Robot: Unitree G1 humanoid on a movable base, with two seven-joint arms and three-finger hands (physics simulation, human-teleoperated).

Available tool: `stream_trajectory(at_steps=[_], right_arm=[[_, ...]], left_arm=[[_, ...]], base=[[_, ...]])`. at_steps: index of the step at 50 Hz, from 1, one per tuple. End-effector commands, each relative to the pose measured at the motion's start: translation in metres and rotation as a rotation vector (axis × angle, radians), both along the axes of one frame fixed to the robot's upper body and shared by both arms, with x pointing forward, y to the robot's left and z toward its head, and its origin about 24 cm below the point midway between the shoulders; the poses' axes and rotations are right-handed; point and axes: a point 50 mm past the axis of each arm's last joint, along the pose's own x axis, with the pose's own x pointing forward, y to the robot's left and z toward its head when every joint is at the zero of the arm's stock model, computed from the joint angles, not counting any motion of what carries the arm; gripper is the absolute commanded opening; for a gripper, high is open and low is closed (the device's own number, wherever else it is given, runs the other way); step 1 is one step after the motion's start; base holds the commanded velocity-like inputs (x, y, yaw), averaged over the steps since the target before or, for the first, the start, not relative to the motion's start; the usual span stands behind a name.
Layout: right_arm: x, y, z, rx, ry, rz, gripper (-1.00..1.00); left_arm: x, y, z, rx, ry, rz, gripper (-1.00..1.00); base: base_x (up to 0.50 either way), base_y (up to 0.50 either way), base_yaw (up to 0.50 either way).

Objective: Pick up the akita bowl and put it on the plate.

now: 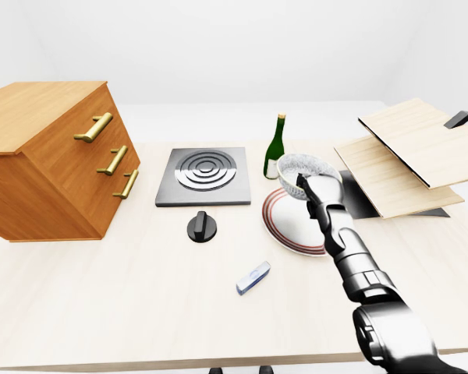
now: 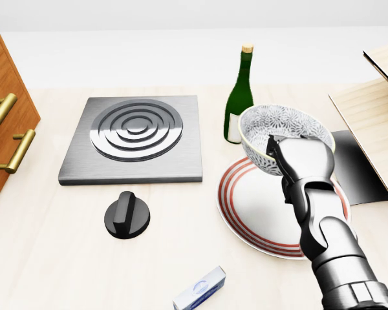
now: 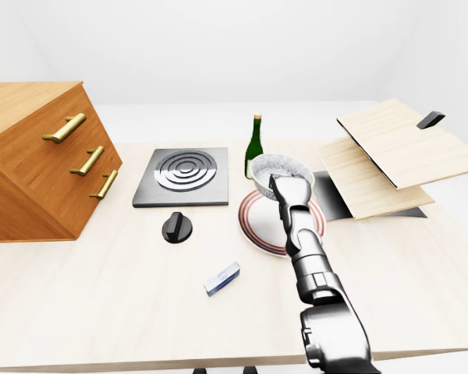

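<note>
Left-eye view: one light wooden table (image 1: 101, 312) carries one chest of drawers (image 1: 47, 160) with three brass handles at the left. There is also one square metal burner plate (image 1: 202, 176), one black knob (image 1: 200, 227), one green wine bottle (image 1: 275, 149) and one small blue-and-white box (image 1: 253, 277). At the right stand two pale wooden panels (image 1: 405, 156), one overlapping the other. One red-ringed plate (image 1: 285, 226) lies just right of the knob. One akita bowl (image 1: 300, 165) sits at the plate's top edge, just beside the bottle. Only one hand shows, the right hand (image 1: 316, 189), reaching up from the bottom right.

Head view: the akita bowl (image 2: 278, 126) is tilted, so that its floral inside faces the camera, and nothing lies in it. It overlaps the top rim of the plate (image 2: 252, 206), whose white middle is bare. The hand hides the bowl's foot, so I cannot tell whether it touches the plate. The right hand (image 2: 304, 165) covers the bowl's lower wall. Its dark fingers (image 2: 271, 147) hook over the rim and pinch that wall against the palm.

Right-eye view: the arm rises from the bottom edge to the bowl (image 3: 274, 165), which stands at the plate's top and partly in front of the bottle's base.
</note>
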Motion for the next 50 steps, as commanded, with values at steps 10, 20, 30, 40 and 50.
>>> stream_trajectory(at_steps=[10,20,30,40,50], right_arm=[[0.011,0.005,-0.008,-0.174,-0.063,0.021,-1.0],[0.007,0.002,-0.019,-0.214,-0.017,0.021,-1.0],[0.0,-0.005,-0.027,-0.211,-0.02,0.006,-1.0],[-0.01,-0.019,-0.04,-0.153,-0.014,-0.049,-1.0],[-0.018,-0.021,-0.044,-0.124,-0.022,-0.053,-1.0]], left_arm=[[0.0,0.0,0.0,-0.001,-0.001,-0.002,1.0],[0.0,0.0,0.0,0.0,-0.001,0.0,1.0],[0.0,0.0,0.0,-0.005,-0.006,-0.001,1.0],[0.0,0.0,0.0,-0.004,-0.005,-0.001,1.0],[0.0,0.0,0.0,-0.002,-0.004,0.0,1.0]], base=[[0.0,0.0,0.0],[0.0,0.0,0.0],[0.0,0.0,0.0],[0.0,0.0,0.0],[0.0,0.0,0.0]])
